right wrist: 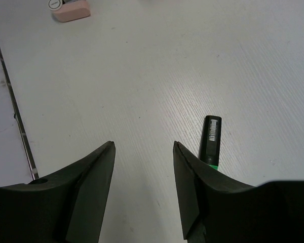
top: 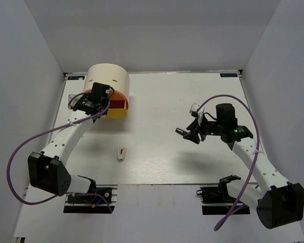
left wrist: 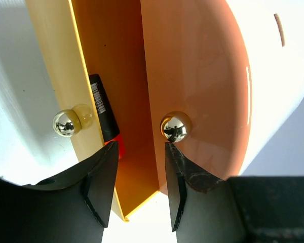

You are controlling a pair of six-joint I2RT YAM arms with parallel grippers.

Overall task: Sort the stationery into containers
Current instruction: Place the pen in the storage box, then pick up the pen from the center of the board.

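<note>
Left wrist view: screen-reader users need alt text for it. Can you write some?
The open left gripper hovers at a pulled-out yellow drawer holding a black highlighter. Beside it sits the orange drawer with a shiny knob, in a cream box.

- From the overhead view we look down from above and behind the arm bases (top: 88, 196), far enough back to take in the whole tabletop (top: 192, 162).
- From the left wrist we look out between its jaws, very close to the yellow drawer (left wrist: 50, 50) and orange drawer (left wrist: 192, 76). The overhead view shows both small, left of centre.
- From the right wrist we look down past its jaws onto the tabletop from higher up. The pink piece (right wrist: 70, 9) at its top edge also shows left of centre overhead.
</note>
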